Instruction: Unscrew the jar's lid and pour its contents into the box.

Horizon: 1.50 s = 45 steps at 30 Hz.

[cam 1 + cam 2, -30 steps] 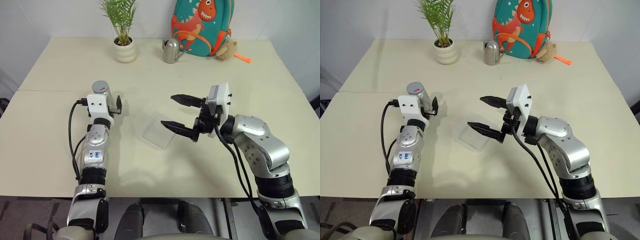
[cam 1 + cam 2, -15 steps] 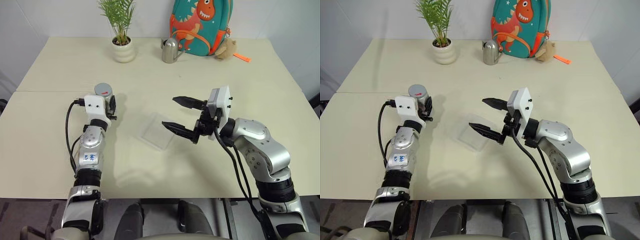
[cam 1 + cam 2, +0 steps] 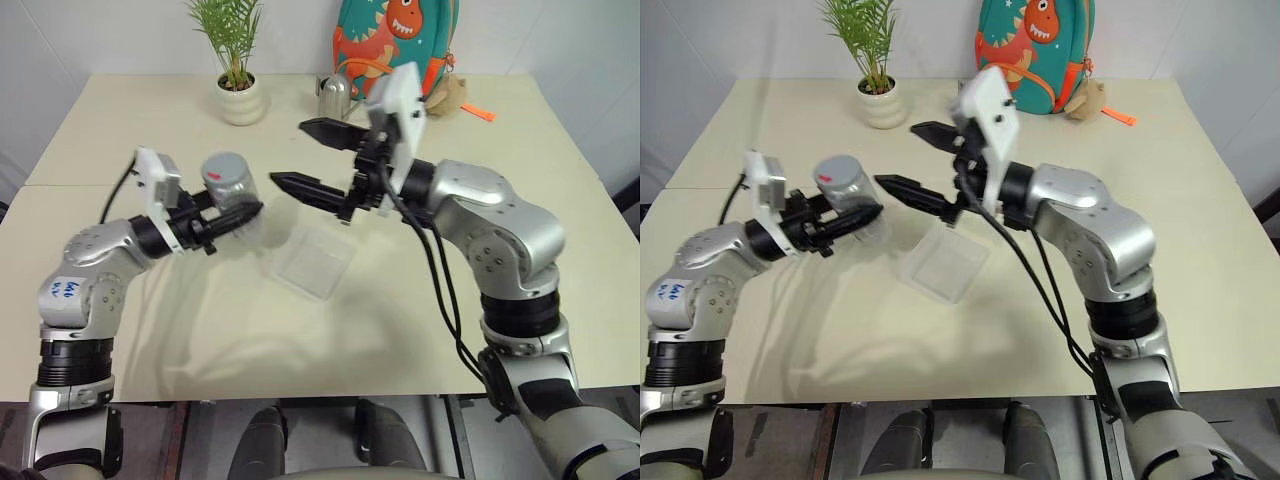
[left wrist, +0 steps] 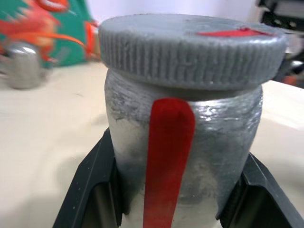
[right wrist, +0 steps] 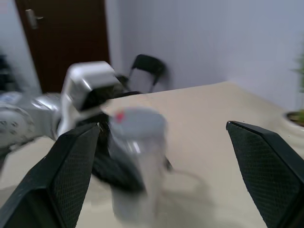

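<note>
The left gripper (image 3: 235, 213) pinches the jar (image 3: 228, 186) between its two black fingers and holds it upright, lifted clear of the table (image 3: 420, 290). A second ago the jar stood on the tabletop with the fingers spread on either side of it; half a second ago they had already clamped onto its body. Since then the left arm has swung so that the gripper points toward the middle of the table, carrying the jar up and inward. The lid (image 4: 190, 47), grey with a small red mark, is still screwed on, and a red stripe runs down the jar's side.

The right gripper (image 3: 310, 158) has its fingers spread wide, as before, holding nothing. It has risen and moved across toward the jar, its lower fingertip now just beside the jar's top without touching.

The box (image 3: 313, 262) lies flat on the table where it was, below and between the two grippers.
</note>
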Each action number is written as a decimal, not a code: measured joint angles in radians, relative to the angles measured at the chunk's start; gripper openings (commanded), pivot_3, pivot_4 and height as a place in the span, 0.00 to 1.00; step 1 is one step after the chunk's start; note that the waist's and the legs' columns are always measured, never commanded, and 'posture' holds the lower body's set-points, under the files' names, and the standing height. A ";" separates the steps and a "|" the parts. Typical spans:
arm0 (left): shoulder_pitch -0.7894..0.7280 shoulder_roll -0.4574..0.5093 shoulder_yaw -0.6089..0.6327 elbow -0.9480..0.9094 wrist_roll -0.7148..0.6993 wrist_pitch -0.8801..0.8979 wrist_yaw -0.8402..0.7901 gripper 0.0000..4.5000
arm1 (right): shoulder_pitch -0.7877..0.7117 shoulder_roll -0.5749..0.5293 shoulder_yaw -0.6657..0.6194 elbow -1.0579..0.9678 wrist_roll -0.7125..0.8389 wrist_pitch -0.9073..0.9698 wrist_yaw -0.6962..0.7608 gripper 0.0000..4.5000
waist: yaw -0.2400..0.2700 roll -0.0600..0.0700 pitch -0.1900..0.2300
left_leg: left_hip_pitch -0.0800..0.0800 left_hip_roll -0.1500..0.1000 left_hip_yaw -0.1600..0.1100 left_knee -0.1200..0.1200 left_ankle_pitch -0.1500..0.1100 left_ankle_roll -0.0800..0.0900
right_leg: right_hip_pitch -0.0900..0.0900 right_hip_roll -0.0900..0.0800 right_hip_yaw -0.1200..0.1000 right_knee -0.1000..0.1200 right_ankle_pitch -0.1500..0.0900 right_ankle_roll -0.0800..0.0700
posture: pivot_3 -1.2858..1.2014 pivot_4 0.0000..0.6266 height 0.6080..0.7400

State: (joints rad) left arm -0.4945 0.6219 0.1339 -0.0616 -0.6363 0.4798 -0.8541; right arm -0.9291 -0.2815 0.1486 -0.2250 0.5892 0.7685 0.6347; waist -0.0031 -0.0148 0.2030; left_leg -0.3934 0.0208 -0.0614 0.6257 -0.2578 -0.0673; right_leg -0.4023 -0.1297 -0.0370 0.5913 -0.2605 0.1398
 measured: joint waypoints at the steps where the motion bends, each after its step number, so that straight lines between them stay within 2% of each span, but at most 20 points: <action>1: -0.005 -0.015 -0.007 0.000 0.003 -0.001 0.000 0.43 | -0.002 0.009 0.013 0.006 -0.002 0.007 0.000 1.00 | 0.000 0.000 0.000 | -0.001 0.000 0.000 0.000 0.000 0.000 | -0.001 0.000 0.000 0.000 0.000 0.000 | 0.52 0.24 1.00; 6: -0.024 -0.055 -0.039 0.001 0.021 -0.012 -0.009 0.43 | -0.003 0.035 0.063 0.061 -0.022 0.043 0.005 1.00 | -0.002 0.000 0.000 | -0.009 0.000 0.001 0.003 0.000 0.000 | -0.011 0.000 0.001 0.004 0.000 0.000 | 0.52 0.24 1.00; 24: -0.040 -0.075 -0.063 0.002 0.069 -0.031 -0.043 0.43 | -0.040 0.047 0.048 0.140 -0.063 0.027 0.011 1.00 | -0.004 0.000 0.000 | -0.009 0.000 0.002 0.003 0.000 0.000 | -0.011 0.000 0.002 0.004 0.000 0.000 | 0.52 0.24 1.00; 27: -0.040 -0.076 -0.063 0.002 0.072 -0.034 -0.043 0.43 | -0.039 0.047 0.047 0.138 -0.062 0.027 0.020 0.86 | -0.004 0.000 0.000 | -0.009 0.000 0.002 0.003 0.000 0.000 | -0.011 0.000 0.002 0.004 0.000 0.000 | 0.52 0.24 1.00; 31: -0.040 -0.079 -0.063 0.003 0.075 -0.038 -0.045 0.43 | -0.027 0.047 0.049 0.118 -0.058 0.030 0.050 0.58 | -0.004 0.000 0.000 | -0.009 0.000 0.002 0.003 0.000 0.000 | -0.011 0.000 0.002 0.004 0.000 0.000 | 0.52 0.24 1.00; 36: -0.046 -0.073 -0.063 0.006 0.074 -0.040 -0.071 0.43 | -0.028 0.037 0.048 0.116 -0.059 0.020 0.081 0.57 | -0.004 0.000 0.000 | -0.009 0.000 0.002 0.003 0.000 0.000 | -0.011 0.000 0.002 0.004 0.000 0.000 | 0.52 0.24 1.00; 39: -0.060 -0.065 -0.069 0.006 0.042 -0.034 -0.158 0.43 | -0.038 -0.020 0.049 0.125 -0.035 -0.023 0.228 0.57 | -0.003 0.000 0.000 | -0.009 0.000 0.003 0.003 0.000 0.000 | -0.011 0.000 0.002 0.004 0.000 0.001 | 0.52 0.24 1.00; 42: -0.100 -0.025 -0.108 -0.025 -0.047 0.061 -0.312 0.43 | -0.108 -0.130 0.071 0.163 0.030 -0.048 0.511 0.57 | -0.001 0.000 0.000 | -0.011 0.000 0.002 0.004 0.000 0.000 | -0.011 0.001 0.003 0.003 0.001 0.001 | 0.52 0.24 1.00; 45: -0.168 0.020 -0.132 -0.050 -0.087 0.134 -0.412 0.43 | -0.208 -0.167 0.091 0.227 0.061 -0.042 0.692 0.57 | -0.009 0.000 0.000 | -0.009 0.000 0.002 0.004 0.000 0.001 | -0.010 0.001 0.003 0.004 0.001 0.001 | 0.52 0.24 1.00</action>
State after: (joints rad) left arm -0.6625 0.6421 0.0019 -0.1121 -0.7234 0.6134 -1.2665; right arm -1.1374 -0.4482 0.2392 0.0017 0.6504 0.7263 1.3263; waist -0.0121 -0.0147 0.2032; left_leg -0.4023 0.0209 -0.0589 0.6295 -0.2579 -0.0665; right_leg -0.4128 -0.1285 -0.0341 0.5948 -0.2598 0.1412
